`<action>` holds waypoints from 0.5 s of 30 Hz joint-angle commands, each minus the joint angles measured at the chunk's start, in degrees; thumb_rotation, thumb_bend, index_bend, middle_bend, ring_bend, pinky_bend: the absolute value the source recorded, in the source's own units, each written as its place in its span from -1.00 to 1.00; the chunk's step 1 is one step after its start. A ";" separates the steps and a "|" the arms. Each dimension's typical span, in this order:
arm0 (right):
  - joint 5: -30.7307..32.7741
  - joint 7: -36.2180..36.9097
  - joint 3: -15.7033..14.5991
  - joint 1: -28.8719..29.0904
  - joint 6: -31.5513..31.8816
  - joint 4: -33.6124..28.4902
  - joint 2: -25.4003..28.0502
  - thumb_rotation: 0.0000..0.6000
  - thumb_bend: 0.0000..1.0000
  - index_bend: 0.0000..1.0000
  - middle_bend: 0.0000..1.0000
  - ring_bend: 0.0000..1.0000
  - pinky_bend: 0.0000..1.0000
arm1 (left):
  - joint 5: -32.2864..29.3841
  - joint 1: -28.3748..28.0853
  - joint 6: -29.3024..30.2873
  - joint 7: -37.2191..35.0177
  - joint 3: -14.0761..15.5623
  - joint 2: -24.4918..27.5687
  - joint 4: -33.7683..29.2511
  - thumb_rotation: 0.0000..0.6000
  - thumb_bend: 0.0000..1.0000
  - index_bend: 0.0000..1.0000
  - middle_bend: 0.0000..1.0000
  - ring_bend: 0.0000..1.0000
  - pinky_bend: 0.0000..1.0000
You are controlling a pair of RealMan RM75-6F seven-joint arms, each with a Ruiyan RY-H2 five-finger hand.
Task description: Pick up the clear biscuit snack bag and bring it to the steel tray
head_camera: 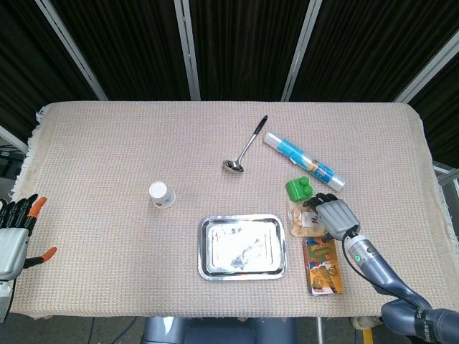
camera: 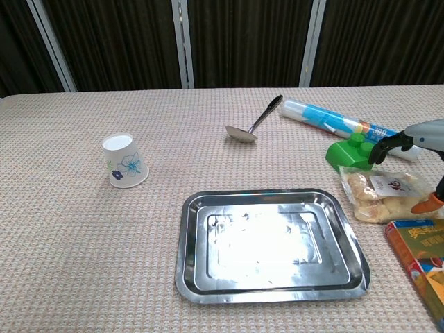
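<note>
The clear biscuit bag (head_camera: 303,221) (camera: 380,195) lies flat on the cloth, just right of the steel tray (head_camera: 203,248) (camera: 187,239), which holds nothing. My right hand (head_camera: 336,214) (camera: 416,139) hovers over the bag's right end with its fingers spread. Dark fingertips (camera: 379,150) reach over the bag's far edge, and the orange thumb tip (camera: 426,205) sits at its right side. Nothing is held in it. My left hand (head_camera: 14,231) hangs off the table's left edge, fingers apart and holding nothing.
A green block (head_camera: 298,188) (camera: 349,153) sits just behind the bag. An orange snack box (head_camera: 323,266) (camera: 420,258) lies in front of it. Farther back are a blue-printed roll (head_camera: 304,160) (camera: 331,119) and a ladle (head_camera: 244,145) (camera: 255,123). A paper cup (head_camera: 161,194) (camera: 125,161) stands left of the tray.
</note>
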 commanded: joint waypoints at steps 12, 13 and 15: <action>1.72 1.29 0.45 1.61 -2.66 4.10 -2.66 1.00 -0.91 -0.54 -0.50 -0.67 -0.51 | -0.42 0.22 -0.12 -0.01 0.16 0.04 0.13 1.00 -0.90 -0.97 -1.00 -1.00 -1.00; 1.87 1.26 0.42 1.76 -2.93 4.44 -2.91 1.00 -0.91 -0.54 -0.50 -0.67 -0.51 | -0.49 0.24 -0.15 -0.04 0.16 0.03 0.12 1.00 -0.90 -0.97 -1.00 -1.00 -1.00; 2.14 1.08 0.33 2.04 -3.45 5.02 -3.33 1.00 -0.91 -0.54 -0.50 -0.66 -0.50 | -0.48 0.24 -0.18 -0.05 0.18 0.01 0.14 1.00 -0.90 -0.97 -1.00 -1.00 -1.00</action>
